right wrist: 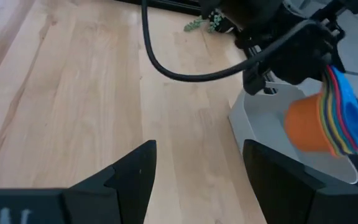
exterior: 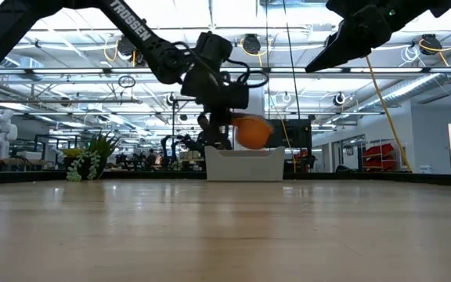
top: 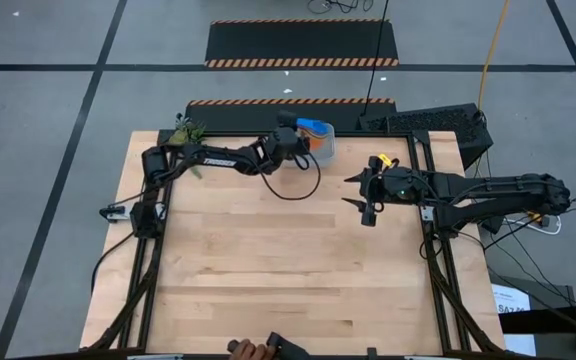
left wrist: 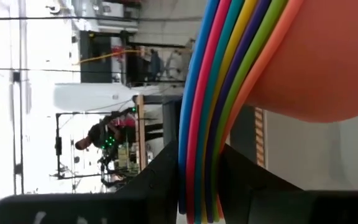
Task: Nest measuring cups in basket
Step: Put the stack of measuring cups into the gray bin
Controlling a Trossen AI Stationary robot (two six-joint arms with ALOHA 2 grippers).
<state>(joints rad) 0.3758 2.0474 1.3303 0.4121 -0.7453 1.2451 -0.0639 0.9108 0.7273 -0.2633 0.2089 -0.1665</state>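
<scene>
Your left hand (top: 303, 140) sits at the far edge of the counter (top: 288, 280), clamped on the stacked handles of the measuring cups (right wrist: 328, 118). The cups are already nested into one stack. In the left wrist view the handles (left wrist: 219, 112) run as thin coloured bands between the two dark fingers (left wrist: 160, 180), with the orange bowl (left wrist: 328, 56) outermost. The stack is tipped on its side, with the blue cup's mouth (right wrist: 353, 115) facing away from the arm.

In the low view you see the orange bowl hanging just above the rim of the basket (exterior: 243, 164), not resting in it. The right wrist view puts the stack over the basket's open interior (right wrist: 272, 134).

The basket stands at the back of the counter, near the middle. A small green plant (top: 188, 132) stands well off to its left at the back corner.

Your right hand (top: 360, 198) waits raised over the counter's right side, fingers (right wrist: 135, 171) spread apart, holding nothing.
</scene>
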